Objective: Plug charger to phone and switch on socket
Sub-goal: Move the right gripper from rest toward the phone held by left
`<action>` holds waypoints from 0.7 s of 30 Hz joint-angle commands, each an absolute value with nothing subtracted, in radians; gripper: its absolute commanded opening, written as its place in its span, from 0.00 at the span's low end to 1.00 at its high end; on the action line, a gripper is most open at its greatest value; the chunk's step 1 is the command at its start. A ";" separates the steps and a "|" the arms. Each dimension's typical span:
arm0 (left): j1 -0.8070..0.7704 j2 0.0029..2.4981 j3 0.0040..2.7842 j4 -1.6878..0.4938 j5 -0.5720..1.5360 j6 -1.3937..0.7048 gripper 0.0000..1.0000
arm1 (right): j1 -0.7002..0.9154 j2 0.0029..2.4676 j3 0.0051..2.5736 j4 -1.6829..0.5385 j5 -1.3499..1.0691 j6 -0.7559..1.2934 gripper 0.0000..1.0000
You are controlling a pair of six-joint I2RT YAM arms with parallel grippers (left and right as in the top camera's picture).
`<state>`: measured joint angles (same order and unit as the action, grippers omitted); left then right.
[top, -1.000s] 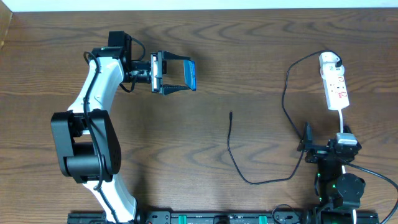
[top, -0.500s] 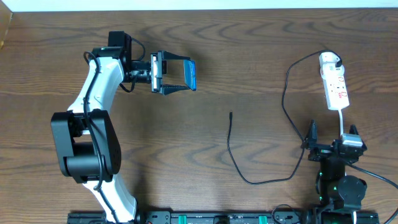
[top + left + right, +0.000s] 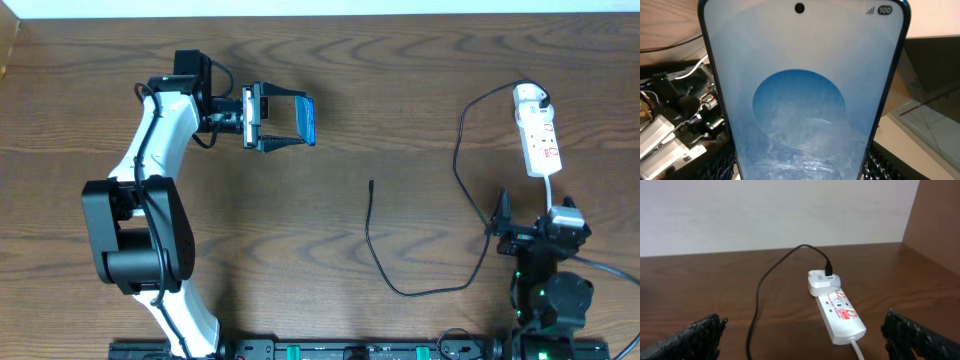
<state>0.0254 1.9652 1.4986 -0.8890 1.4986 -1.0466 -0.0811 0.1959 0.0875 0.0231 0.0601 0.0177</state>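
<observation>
**Overhead.** Shows the left gripper point(image 3: 262, 119) clenched on the phone point(image 3: 307, 120) at upper left of centre, with the blue screen seen almost edge-on. Finds the charger point(image 3: 420, 291) lying loose on the table point(image 3: 330, 60). Places its plug tip point(image 3: 371, 183) at frame centre, well apart from the phone. Follows the cable down, across to the right and up to the white adapter point(image 3: 528, 96), seated in the top end of the socket point(image 3: 541, 141) at upper right. Puts the right gripper point(image 3: 532, 226) at lower right, spread wide and holding nothing.

**Left wrist.** Fills a little over half with the phone point(image 3: 800, 100), lit blue and upright, with dark pads point(image 3: 879, 166) pressed at its lower sides. Hides the charging port, so cannot tell which way it faces.

**Right wrist.** Looks along the table at the socket point(image 3: 841, 316) in the right half of the frame, adapter point(image 3: 821, 283) plugged in at its far end. Shows both pads point(image 3: 692, 336) far apart at the bottom corners, nothing between them.

**Doing it well, by judgement.**
- Take the plug tip with the right gripper first.
- Pinch just behind the tip, in line with the cable, leaving the metal end free.
- Lift gently so the slack does not tug the adapter.
- Keep the phone gripped firmly and steady as a fixed target.
- Line up squarely before pushing.
- Leave the switch until last.
</observation>
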 commanded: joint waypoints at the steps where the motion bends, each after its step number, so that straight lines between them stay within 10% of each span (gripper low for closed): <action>1: 0.027 1.926 1.498 -0.891 1.559 -1.017 0.07 | -0.080 0.333 0.212 0.027 0.059 -0.016 0.99; 21: 0.027 1.926 1.498 -0.829 1.169 -1.069 0.07 | -0.078 1.222 1.005 -0.104 -0.363 0.098 1.00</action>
<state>0.0250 1.9652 1.4982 -0.8402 1.2461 -1.0252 -0.0811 1.1435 0.9001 -0.0776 -0.2188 0.0418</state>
